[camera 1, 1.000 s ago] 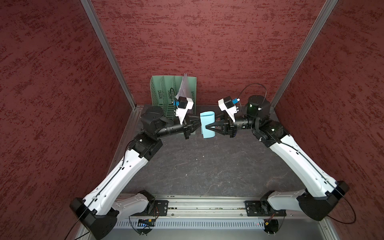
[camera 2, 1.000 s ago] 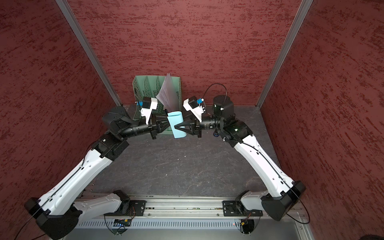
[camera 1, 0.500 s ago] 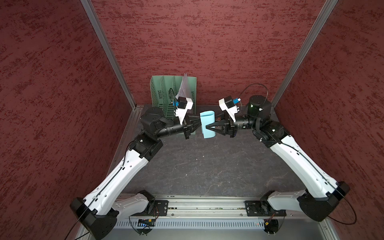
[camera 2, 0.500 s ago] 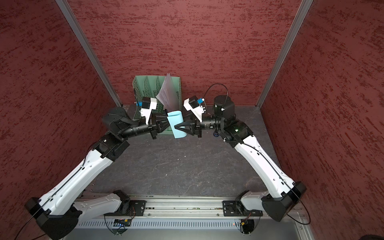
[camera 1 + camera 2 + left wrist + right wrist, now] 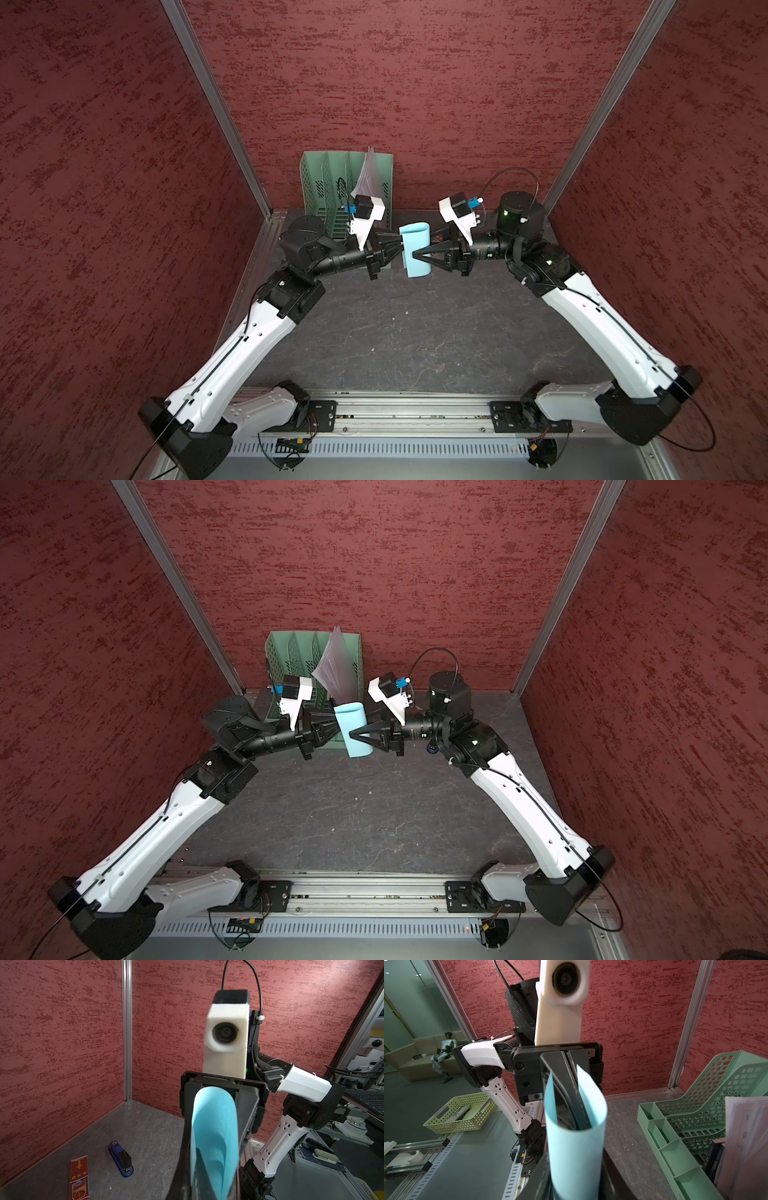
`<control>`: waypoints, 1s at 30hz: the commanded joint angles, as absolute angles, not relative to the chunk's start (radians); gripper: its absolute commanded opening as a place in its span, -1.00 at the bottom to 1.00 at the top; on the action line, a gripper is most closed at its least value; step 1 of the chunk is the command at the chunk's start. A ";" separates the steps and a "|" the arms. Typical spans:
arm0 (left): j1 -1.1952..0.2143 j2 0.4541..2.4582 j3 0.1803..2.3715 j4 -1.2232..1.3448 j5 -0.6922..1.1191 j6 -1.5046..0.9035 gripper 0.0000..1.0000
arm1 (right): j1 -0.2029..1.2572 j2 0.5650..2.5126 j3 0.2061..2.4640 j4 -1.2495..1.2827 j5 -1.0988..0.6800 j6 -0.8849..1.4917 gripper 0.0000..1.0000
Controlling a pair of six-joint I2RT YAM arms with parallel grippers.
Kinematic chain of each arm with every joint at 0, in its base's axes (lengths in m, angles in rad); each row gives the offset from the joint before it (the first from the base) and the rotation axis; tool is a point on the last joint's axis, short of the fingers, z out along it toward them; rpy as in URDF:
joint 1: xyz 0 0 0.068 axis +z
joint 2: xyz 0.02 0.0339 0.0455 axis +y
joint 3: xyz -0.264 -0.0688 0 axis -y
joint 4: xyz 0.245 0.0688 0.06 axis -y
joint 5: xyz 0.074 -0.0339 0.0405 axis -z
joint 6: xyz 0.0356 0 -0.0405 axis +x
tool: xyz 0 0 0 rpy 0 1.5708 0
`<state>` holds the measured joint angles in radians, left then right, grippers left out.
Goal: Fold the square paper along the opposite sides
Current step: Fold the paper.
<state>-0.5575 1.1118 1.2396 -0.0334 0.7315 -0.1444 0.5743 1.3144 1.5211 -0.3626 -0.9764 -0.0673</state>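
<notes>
- The square paper (image 5: pixel 415 235), bent into a U, hangs above the counter (image 5: pixel 415 332) at frame centre in both top views.
- The right fingers (image 5: pixel 247 1109) stand part open astride the bend, pressing its 2 sides.
- The left fingers (image 5: pixel 566 1084) are closed tight, poked in between the paper's 2 free edges, pinching nothing I can see.
- Behind, upper centre, a green file rack (image 5: pixel 328 187) holds white sheets (image 5: pixel 370 174); the left arm (image 5: pixel 332 262) blocks its lower part.
- A blue stapler (image 5: pixel 121 1159) and red packet (image 5: pixel 79 1180) lie at lower left of the left wrist view.
</notes>
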 commanded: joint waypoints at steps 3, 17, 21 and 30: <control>-0.562 1.110 1.217 -0.056 0.734 -0.152 -1.00 | 0.586 1.287 1.517 -0.292 -0.971 -0.067 -0.30; -0.563 1.120 1.221 -0.046 0.742 -0.156 -1.00 | 0.584 1.305 1.522 -0.265 -0.986 -0.048 -0.31; -0.563 1.124 1.223 -0.043 0.744 -0.156 -1.00 | 0.586 1.309 1.523 -0.265 -0.989 -0.045 -0.31; -0.563 1.134 1.229 -0.040 0.749 -0.158 -1.00 | 0.586 1.313 1.525 -0.268 -0.993 -0.043 -0.30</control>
